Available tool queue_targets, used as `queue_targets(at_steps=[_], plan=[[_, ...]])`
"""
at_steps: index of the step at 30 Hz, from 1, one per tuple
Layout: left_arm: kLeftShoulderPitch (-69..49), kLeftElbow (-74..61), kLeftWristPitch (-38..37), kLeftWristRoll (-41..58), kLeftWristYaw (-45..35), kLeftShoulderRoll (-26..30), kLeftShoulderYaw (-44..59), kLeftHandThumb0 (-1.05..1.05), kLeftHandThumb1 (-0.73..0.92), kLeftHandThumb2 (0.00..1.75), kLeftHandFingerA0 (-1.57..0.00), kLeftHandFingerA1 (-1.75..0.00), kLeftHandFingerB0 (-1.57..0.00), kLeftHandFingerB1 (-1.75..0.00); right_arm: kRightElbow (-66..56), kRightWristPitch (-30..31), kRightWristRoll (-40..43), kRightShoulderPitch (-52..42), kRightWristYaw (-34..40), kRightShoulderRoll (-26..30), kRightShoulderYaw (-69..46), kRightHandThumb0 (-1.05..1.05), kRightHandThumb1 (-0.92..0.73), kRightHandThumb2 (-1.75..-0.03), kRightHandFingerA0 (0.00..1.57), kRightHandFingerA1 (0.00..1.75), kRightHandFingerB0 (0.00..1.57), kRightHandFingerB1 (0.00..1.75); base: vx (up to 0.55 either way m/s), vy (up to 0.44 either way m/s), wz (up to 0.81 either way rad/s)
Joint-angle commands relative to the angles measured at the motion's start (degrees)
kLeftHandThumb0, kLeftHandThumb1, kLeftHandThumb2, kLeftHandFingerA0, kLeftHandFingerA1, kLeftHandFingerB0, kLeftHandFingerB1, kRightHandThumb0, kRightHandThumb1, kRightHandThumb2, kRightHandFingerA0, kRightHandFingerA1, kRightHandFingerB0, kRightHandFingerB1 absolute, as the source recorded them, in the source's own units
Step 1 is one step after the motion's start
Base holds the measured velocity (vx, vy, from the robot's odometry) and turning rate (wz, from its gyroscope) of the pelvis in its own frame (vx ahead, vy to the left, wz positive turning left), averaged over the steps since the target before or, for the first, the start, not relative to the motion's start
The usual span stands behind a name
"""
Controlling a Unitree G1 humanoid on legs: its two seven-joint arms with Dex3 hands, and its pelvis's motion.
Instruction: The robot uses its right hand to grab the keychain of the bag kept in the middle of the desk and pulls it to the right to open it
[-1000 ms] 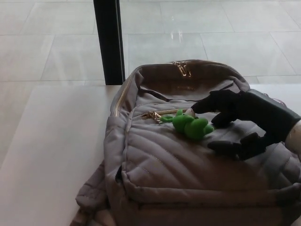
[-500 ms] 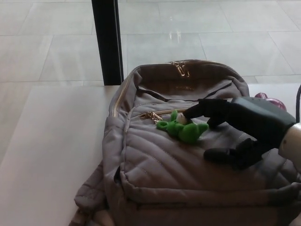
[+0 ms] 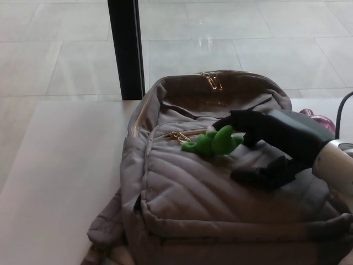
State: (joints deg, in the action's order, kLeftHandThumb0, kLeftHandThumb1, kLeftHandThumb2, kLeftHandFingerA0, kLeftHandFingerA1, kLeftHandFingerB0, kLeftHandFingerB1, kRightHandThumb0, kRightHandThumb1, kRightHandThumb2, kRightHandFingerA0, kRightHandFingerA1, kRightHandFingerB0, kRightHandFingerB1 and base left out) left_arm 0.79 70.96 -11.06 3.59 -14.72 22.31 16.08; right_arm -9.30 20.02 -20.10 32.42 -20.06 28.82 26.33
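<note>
At centre frame, on the front pocket of the bag, the bright green rubbery figure-shaped keychain (image 3: 213,143) is found, clipped by a green loop to the gold zipper pull (image 3: 177,135) at its 9 o'clock. The pull is parked at the left end of the pocket zipper, so the pocket is judged not yet opened. The keychain is lumpy, glossy and soft-looking, and lies flat on the fabric.

The black three-fingered right hand (image 3: 259,146) is placed at the keychain's 3 o'clock, reaching in from the right so a rightward pull runs along the zipper line. The upper fingers (image 3: 234,120) are laid over the keychain's top and right edge; the thumb (image 3: 256,174) is spread below, off the keychain. The hand reads as parted around it, not clamped.

The grey quilted fabric backpack (image 3: 187,204) lies face-up on the pale desk (image 3: 60,182). The left hand is not shown.
</note>
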Motion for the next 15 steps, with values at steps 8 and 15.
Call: queue_targets(at_steps=[8, 15], plan=[[-0.2, 0.4, -1.7, -0.4, 1.3, -0.3, -0.6, -0.54, 0.65, 0.6, -0.64, -0.56, -0.56, -0.44, 4.3, 2.2, -3.8, 1.6, -1.0, -5.5, 0.1, -0.71, -0.5, -0.9, 0.57, 0.67, 0.36, 0.51, 0.0, 0.0, 0.0], [-0.3, 0.5, -2.3, -0.3, 1.5, -0.3, -0.9, -0.54, 0.66, 0.6, -0.65, -0.56, -0.53, -0.44, 5.0, -0.6, -5.5, 0.9, 0.0, -6.9, 0.7, -0.65, -0.62, -0.59, 0.67, 0.62, 0.44, 0.42, 0.0, 0.0, 0.0]])
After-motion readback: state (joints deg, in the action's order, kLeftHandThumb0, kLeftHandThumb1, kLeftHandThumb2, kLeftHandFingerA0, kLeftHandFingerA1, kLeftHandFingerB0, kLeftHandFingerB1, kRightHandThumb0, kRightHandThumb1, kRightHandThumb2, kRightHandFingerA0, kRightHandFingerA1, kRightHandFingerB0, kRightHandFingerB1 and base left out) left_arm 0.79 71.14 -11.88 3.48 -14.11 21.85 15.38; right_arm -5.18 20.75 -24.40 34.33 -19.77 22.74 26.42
